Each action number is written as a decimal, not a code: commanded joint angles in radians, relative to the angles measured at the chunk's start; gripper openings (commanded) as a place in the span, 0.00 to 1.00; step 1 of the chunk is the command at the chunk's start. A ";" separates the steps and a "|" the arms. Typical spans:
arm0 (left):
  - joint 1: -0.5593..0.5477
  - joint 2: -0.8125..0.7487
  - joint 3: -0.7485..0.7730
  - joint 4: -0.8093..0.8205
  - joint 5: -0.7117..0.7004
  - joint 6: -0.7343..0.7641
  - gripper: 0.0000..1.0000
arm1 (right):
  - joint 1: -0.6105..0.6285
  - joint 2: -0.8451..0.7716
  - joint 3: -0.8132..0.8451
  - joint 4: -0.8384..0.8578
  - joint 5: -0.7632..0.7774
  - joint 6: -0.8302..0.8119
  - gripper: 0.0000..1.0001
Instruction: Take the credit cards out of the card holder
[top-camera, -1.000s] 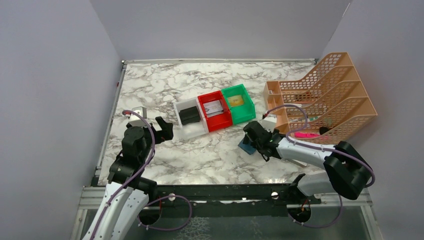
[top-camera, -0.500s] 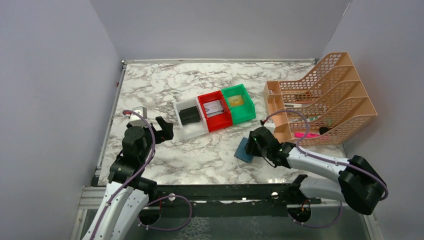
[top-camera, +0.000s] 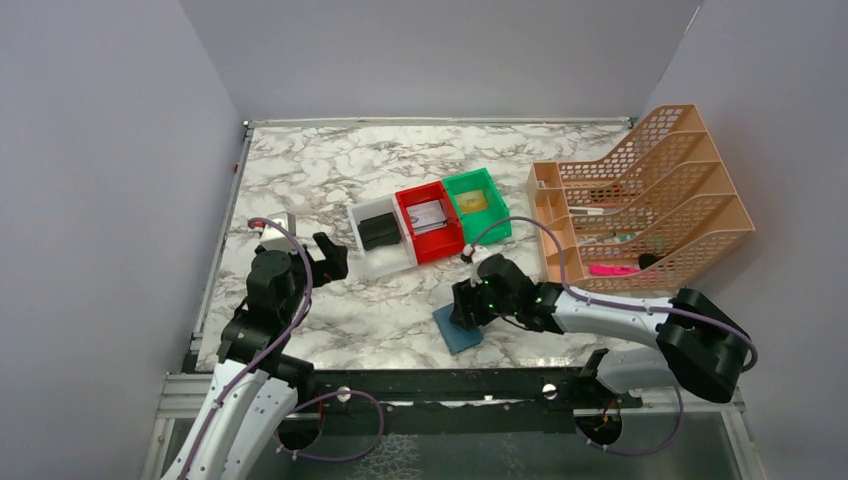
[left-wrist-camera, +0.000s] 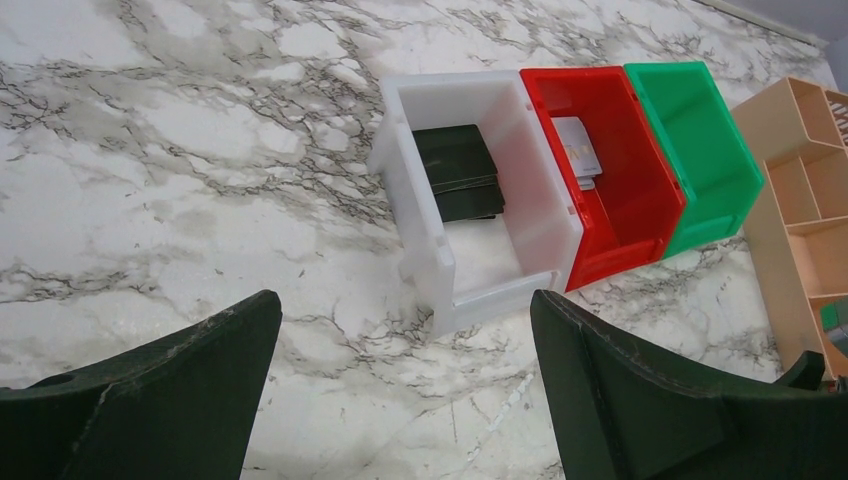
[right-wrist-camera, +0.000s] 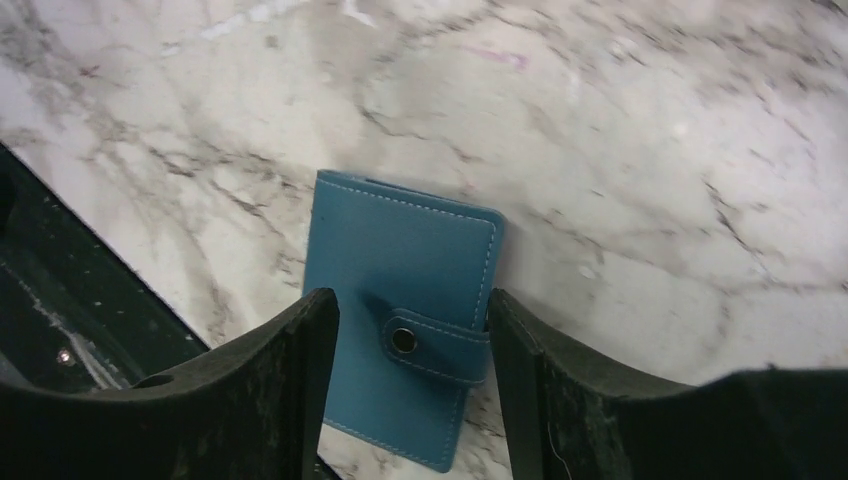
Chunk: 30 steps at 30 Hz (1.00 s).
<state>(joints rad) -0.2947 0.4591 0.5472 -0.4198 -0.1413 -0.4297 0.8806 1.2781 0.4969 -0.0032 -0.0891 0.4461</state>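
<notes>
**Right gripper clamped across the closed card holder near the front edge**

The card holder (right-wrist-camera: 400, 250) lies flat on the marble surface (left-wrist-camera: 150, 150), close to the dark front rail and in front of the row of bins. It is folded shut, with its snap tab (right-wrist-camera: 430, 345) fastened over the long edge.

The right gripper (right-wrist-camera: 410, 305) reaches down over the card holder with its jaws about half closed. The two fingers (right-wrist-camera: 270, 390) press against its two long sides, one at each edge, with the tab between them. The card holder rests on the surface, not lifted. No card shows outside it.

The left gripper (left-wrist-camera: 405, 300) hangs above the surface on the left, well apart from the card holder. Its jaws are spread wide and hold nothing. It points toward the white bin (left-wrist-camera: 410, 210), which has a flat black wallet (left-wrist-camera: 458, 185) in it.

Touching the white bin on its right is a red bin (left-wrist-camera: 640, 170) with a pale card (left-wrist-camera: 580, 160) lying inside. A green bin (left-wrist-camera: 700, 140) comes next in the same row. A peach mesh file rack (top-camera: 650, 190) stands at the right side of the surface, beyond the right arm.
</notes>
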 joint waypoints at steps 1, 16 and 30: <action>0.006 0.009 -0.005 0.024 0.026 -0.006 0.99 | 0.126 0.044 0.120 -0.079 0.199 -0.082 0.64; 0.022 0.031 -0.004 0.028 0.046 -0.007 0.99 | 0.251 0.055 0.098 -0.143 0.261 -0.017 0.56; 0.038 0.088 -0.002 0.037 0.054 0.001 0.99 | 0.270 0.146 0.216 -0.302 0.473 0.052 0.38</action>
<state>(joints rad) -0.2737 0.5156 0.5472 -0.4076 -0.1154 -0.4301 1.1469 1.4322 0.7040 -0.2352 0.3210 0.5014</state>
